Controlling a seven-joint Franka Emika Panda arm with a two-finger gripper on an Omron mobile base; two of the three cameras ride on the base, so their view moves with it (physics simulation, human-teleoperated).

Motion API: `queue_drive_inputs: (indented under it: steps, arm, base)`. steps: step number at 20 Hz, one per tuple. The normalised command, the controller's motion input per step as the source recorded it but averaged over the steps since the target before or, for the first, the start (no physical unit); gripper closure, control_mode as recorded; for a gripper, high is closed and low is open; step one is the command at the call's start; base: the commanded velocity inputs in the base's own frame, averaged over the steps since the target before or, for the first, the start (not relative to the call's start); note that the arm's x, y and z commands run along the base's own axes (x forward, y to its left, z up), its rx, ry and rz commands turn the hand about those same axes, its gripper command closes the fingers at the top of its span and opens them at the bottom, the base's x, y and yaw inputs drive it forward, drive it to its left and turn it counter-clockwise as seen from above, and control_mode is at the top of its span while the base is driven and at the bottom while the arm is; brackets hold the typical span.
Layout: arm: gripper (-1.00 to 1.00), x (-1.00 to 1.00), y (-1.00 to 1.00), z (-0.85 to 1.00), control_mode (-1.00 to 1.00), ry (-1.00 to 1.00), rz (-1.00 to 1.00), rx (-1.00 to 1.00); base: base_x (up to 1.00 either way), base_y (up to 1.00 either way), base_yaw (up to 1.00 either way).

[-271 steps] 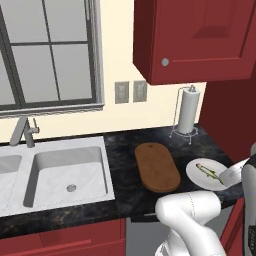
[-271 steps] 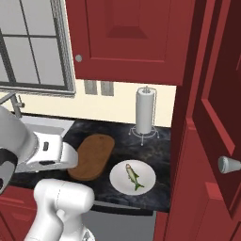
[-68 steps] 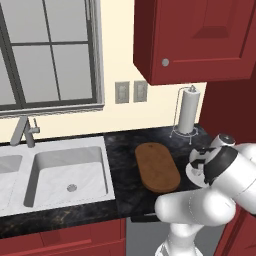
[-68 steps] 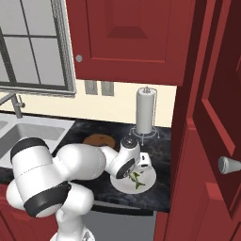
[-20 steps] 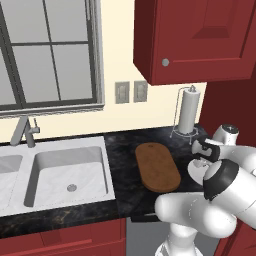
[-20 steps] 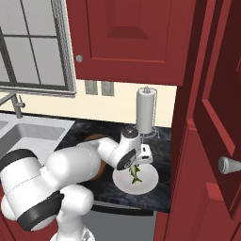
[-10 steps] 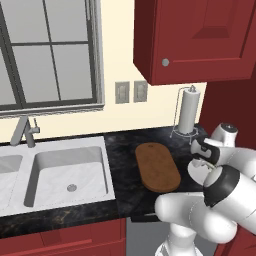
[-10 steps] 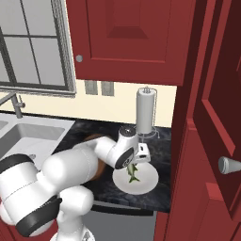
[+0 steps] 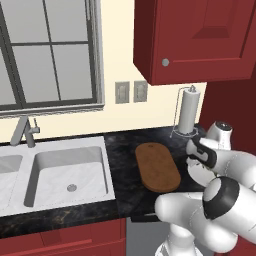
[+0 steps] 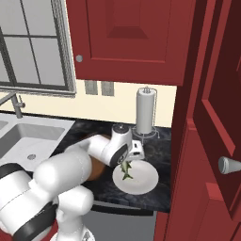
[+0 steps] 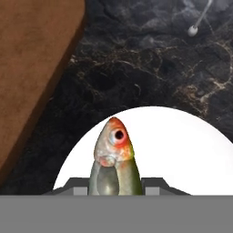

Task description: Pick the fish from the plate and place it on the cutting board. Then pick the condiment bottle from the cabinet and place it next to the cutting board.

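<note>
My gripper (image 10: 128,161) is shut on the fish (image 10: 126,171), which hangs tail down just above the white plate (image 10: 143,184). In the hand view the fish (image 11: 113,157) sits between the fingertips, its orange-tinged head pointing away, over the plate (image 11: 182,150). The brown cutting board (image 9: 157,166) lies on the dark counter left of the plate, and its edge fills the upper left of the hand view (image 11: 32,68). The tall dark red cabinet (image 10: 204,117) stands at the right with a silver knob. The condiment bottle is out of view.
A white paper towel roll (image 9: 188,110) on a wire stand is at the back of the counter behind the plate. A white sink (image 9: 70,172) with a faucet lies to the left. A red wall cupboard (image 9: 195,40) hangs overhead.
The gripper has drifted slightly up and left with the fish still held. The plate and the board have stayed put.
</note>
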Motion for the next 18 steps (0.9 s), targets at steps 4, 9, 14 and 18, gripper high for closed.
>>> queue_drive_inputs:
  steps: [4,9,14,18]
  arm:
    - [1.0,0.0,0.27,0.05,-1.0,0.0,0.0,0.0]
    - [1.0,0.0,0.3,0.01,-1.0,0.0,0.0,0.0]
    - [1.0,0.0,0.3,0.0,-1.0,0.0,0.0,0.01]
    - [1.0,0.0,0.3,0.02,-1.0,0.0,0.0,0.02]
  base:
    - [0.0,0.0,0.0]
    - [0.0,0.0,0.0]
    - [0.0,0.0,0.0]
    - [0.0,0.0,0.0]
